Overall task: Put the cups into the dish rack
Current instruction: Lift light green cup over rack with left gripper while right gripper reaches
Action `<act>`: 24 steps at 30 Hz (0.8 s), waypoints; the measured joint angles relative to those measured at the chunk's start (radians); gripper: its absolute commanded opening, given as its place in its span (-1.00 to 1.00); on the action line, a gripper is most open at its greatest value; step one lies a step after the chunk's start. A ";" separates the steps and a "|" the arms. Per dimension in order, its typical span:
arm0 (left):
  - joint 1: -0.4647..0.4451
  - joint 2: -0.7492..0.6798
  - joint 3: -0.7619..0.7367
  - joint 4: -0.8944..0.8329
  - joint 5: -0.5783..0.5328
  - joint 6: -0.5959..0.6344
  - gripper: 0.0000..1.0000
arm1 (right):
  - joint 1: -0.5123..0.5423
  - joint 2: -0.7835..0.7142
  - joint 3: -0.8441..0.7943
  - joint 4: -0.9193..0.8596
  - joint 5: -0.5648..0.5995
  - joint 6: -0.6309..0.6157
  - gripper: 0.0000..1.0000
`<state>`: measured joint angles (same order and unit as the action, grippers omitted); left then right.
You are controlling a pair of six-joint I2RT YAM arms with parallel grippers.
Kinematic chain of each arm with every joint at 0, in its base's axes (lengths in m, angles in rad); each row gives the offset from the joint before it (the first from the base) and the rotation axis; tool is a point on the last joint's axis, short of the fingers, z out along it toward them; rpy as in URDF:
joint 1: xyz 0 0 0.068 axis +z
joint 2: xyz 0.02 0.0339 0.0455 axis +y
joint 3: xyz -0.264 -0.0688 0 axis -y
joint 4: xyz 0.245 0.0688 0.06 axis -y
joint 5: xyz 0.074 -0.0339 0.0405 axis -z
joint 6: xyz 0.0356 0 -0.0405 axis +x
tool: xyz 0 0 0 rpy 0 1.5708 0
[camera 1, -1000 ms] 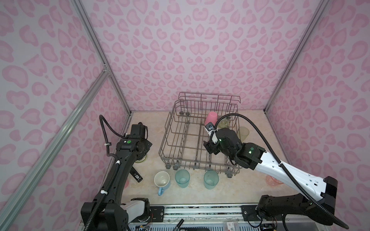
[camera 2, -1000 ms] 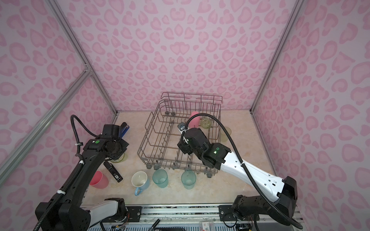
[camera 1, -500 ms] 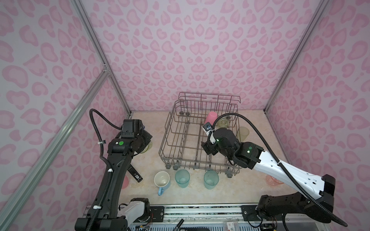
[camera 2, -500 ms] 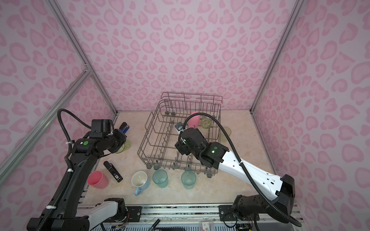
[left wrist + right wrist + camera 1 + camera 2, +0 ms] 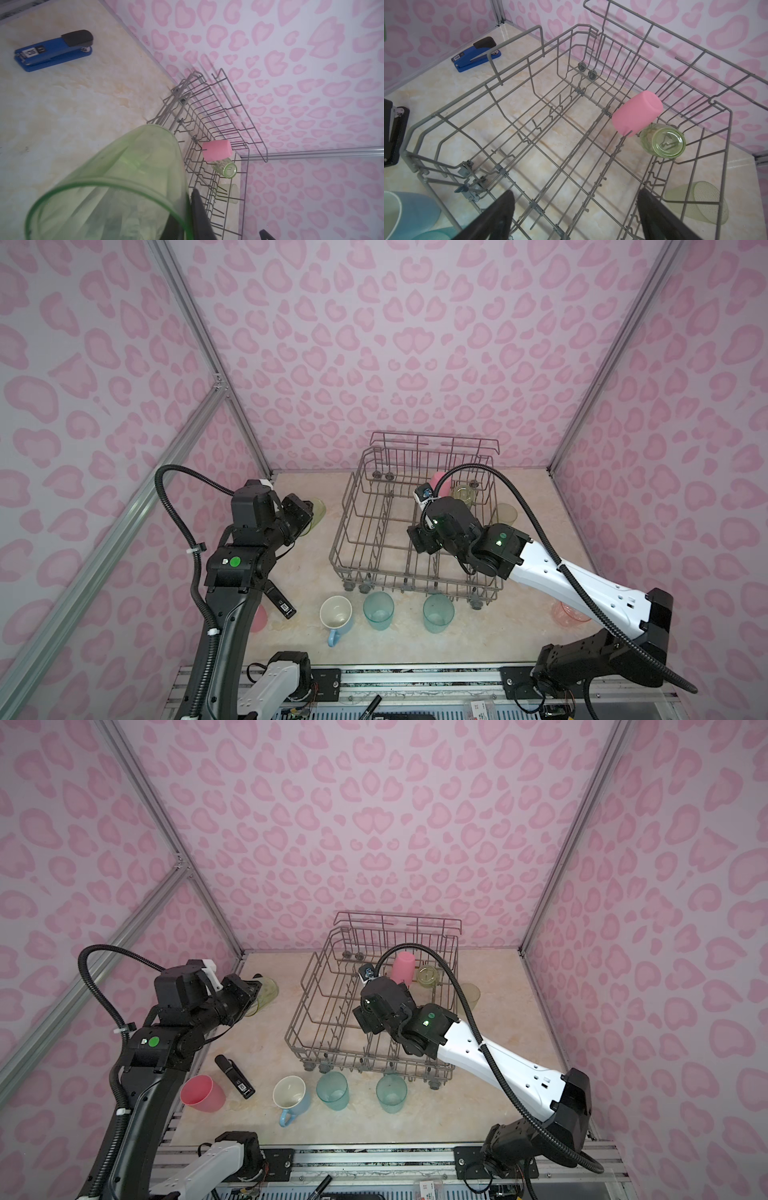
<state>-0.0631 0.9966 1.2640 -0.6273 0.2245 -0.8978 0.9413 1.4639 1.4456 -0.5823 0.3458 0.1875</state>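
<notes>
Marking blue stapler [image 5: 475, 55] near dish rack [image 5: 541, 39] — white label [image 5: 458, 56], unclear.

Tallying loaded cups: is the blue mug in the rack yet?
No, the mug stands outside the rack, in front of its near wall.

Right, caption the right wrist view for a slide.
Open right gripper over dish rack; pink cup, green cup inside.

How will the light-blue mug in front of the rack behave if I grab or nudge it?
The light-blue mug stands upright and looks squat, so it probably won't tip. Its thick rim suggests ceramic: likely stiff and fairly heavy. Its handle juts out, so an off-centre push may spin it.
</notes>
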 measured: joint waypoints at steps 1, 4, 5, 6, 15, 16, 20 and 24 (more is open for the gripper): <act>-0.005 0.001 -0.005 0.024 0.019 -0.001 -0.93 | -0.002 0.009 0.010 -0.003 -0.003 0.018 0.83; -0.034 0.003 -0.026 0.118 0.082 -0.017 -0.93 | -0.019 0.029 0.033 -0.017 -0.025 0.081 0.83; -0.048 0.007 -0.032 0.149 0.102 -0.018 -0.93 | -0.029 0.034 0.045 -0.027 -0.037 0.100 0.82; -0.066 0.014 -0.034 0.184 0.120 -0.018 -0.93 | -0.043 0.035 0.058 -0.026 -0.053 0.124 0.82; -0.220 0.101 -0.058 0.442 0.217 -0.021 -0.93 | -0.270 -0.016 -0.059 0.220 -0.373 0.496 0.75; -0.237 0.108 -0.069 0.473 0.221 -0.026 -0.93 | -0.299 -0.017 -0.087 0.266 -0.419 0.559 0.75; -0.290 0.135 -0.110 0.583 0.232 -0.036 -0.93 | -0.365 -0.019 -0.153 0.419 -0.546 0.773 0.75; -0.336 0.171 -0.152 0.702 0.246 -0.036 -0.93 | -0.406 -0.024 -0.189 0.566 -0.627 0.969 0.75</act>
<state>-0.3992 1.1675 1.1122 0.0742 0.4702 -0.9340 0.5350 1.4395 1.2564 -0.0166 -0.2813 1.1561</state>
